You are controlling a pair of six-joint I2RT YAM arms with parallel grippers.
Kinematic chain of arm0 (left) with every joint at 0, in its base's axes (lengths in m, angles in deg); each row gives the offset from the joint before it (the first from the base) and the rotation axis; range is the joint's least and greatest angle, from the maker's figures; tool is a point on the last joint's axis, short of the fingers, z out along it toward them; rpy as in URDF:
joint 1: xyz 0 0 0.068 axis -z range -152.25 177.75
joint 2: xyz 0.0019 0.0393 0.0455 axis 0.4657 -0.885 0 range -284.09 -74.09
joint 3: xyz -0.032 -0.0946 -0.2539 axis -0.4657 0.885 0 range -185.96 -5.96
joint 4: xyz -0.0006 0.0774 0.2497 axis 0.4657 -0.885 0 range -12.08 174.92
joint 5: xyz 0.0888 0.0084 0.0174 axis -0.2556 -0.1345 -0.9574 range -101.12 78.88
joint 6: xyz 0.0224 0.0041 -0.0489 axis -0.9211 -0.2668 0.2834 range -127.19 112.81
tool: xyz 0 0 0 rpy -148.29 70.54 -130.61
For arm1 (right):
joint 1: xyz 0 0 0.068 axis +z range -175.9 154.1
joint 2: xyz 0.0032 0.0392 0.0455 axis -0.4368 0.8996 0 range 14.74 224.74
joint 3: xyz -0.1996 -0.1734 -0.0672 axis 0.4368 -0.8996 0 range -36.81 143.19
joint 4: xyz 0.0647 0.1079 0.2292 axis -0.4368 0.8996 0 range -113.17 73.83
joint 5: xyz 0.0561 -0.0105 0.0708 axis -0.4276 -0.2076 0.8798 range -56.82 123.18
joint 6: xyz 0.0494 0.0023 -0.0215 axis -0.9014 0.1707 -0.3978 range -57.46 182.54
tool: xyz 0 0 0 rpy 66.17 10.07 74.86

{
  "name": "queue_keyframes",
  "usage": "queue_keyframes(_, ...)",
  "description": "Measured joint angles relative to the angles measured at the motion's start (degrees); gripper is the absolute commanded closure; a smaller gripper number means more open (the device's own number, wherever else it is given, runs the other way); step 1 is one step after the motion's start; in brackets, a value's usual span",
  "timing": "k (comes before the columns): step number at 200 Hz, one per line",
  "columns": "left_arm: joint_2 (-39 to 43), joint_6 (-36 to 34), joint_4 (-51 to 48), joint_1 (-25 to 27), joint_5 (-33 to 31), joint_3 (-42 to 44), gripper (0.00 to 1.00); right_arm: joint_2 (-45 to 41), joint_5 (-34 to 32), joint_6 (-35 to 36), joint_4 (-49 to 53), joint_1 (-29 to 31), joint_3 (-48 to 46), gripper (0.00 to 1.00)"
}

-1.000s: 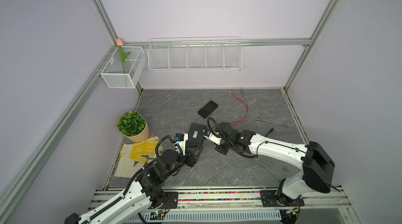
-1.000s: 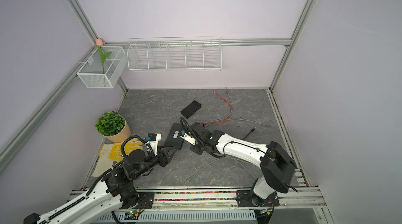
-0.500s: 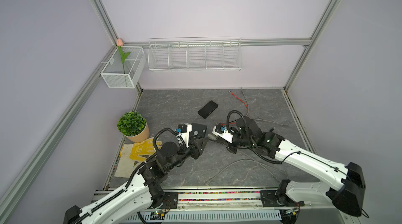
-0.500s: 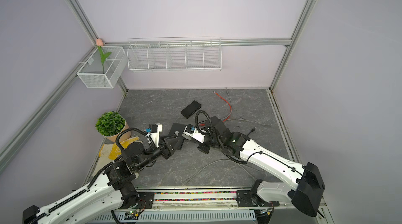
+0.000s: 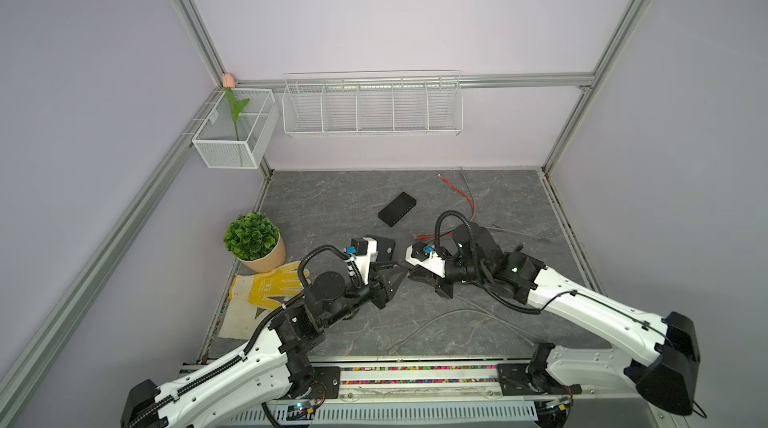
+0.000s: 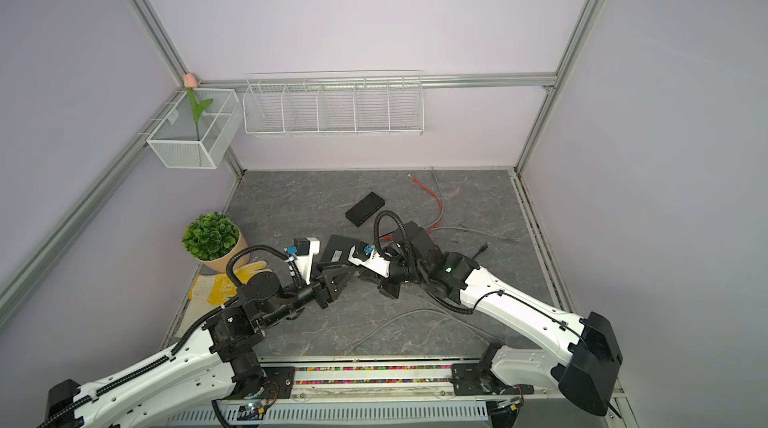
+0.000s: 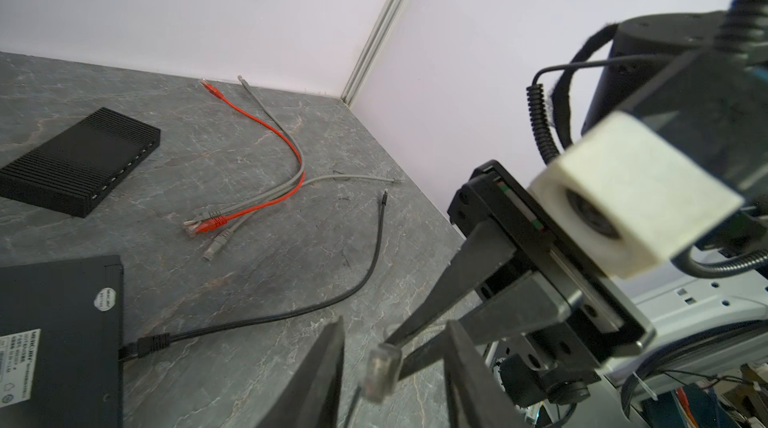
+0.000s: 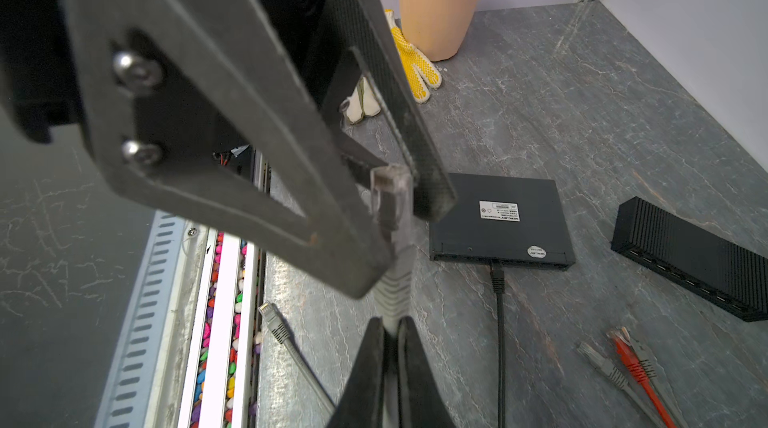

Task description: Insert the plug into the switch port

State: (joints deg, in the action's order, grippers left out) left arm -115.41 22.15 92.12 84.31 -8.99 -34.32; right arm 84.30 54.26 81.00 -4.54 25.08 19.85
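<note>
R pincer [image 8: 390, 324] is pressed together on the grey cable [image 8: 392, 293] just behind the boot. The clear plug [image 7: 379, 372] sticks up past it, in the air above the worktop [image 7: 291, 260] and well apart from any port. L pincer [image 7: 395, 326] is spread w/ a finger on each side of the plug, not gripping yet.

Risks:
- L closes off-centre, so the plug twists or the latch tab gets squashed.
- R lets go too early, so the plug drops.
- Slack cable drags or snags on the arms.
- Plug reaches the port w/ the tab on the wrong side and jams.

Counts:
- switches x2: flat one, label up [image 8: 498, 214], and ribbed one [image 8: 685, 255]
- black lead x1 [image 8: 500, 322], plugged into the flat one
- red cable x1 [image 7: 266, 127]
- loose grey cables [image 7: 270, 114] x2, maybe 3; the ends overlap
- held cable x1
- plant x1 [image 5: 251, 237]
- glove x1 [image 5: 270, 287]
- wire baskets x2 [image 5: 372, 108]
</note>
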Motion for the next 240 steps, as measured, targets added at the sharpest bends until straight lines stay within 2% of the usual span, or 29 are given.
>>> queue_keyframes(67,-0.31,-0.39,-0.24,0.9,-2.49,-0.33,0.89,0.0,-0.26,-0.02,0.2,0.0,0.13,0.88)
queue_keyframes(73,-0.39,-0.42,-0.24,0.94,-2.6,-0.37,0.91,0.0,-0.37,-0.04,0.2,0.0,0.15,0.85)
queue_keyframes(84,-0.57,-0.09,-0.24,1.01,-2.93,-0.46,0.94,0.0,-0.76,-0.68,0.22,0.0,0.15,0.72)
queue_keyframes(91,-0.66,-0.13,-0.24,1.09,-3.19,-0.48,0.97,0.0,-1.14,-0.92,0.28,0.0,0.15,0.67)
queue_keyframes(103,-0.79,0.02,-0.31,1.22,-3.78,-0.61,0.98,-0.02,-2.08,-1.05,0.31,0.13,0.2,0.63)
queue_keyframes(123,-0.85,0.33,-0.39,1.22,-4.48,-0.92,1.0,-0.33,-5.95,-1.16,0.44,1.22,0.22,0.62)
queue_keyframes(167,-2.19,2.38,-1.97,1.22,-7.5,-2.75,1.0,-6.54,-22.38,-0.83,-2.51,8.66,-2.99,0.62)
queue_keyframes(186,-4.42,3.63,-2.82,1.27,-8.41,-4.22,1.0,-8.28,-27.36,-0.28,-4.09,9.9,-4.7,0.62)
queue_keyframes(207,-5.99,4.96,-3.72,1.55,-9.68,-5.33,1.0,-8.35,-31.15,0.13,-5.22,10.03,-4.94,0.67)
queue_keyframes(240,-6.01,6.95,-4.48,2.47,-11.82,-5.51,1.0,-9.25,-33.48,0.5,-9.77,10.03,-8.39,0.65)
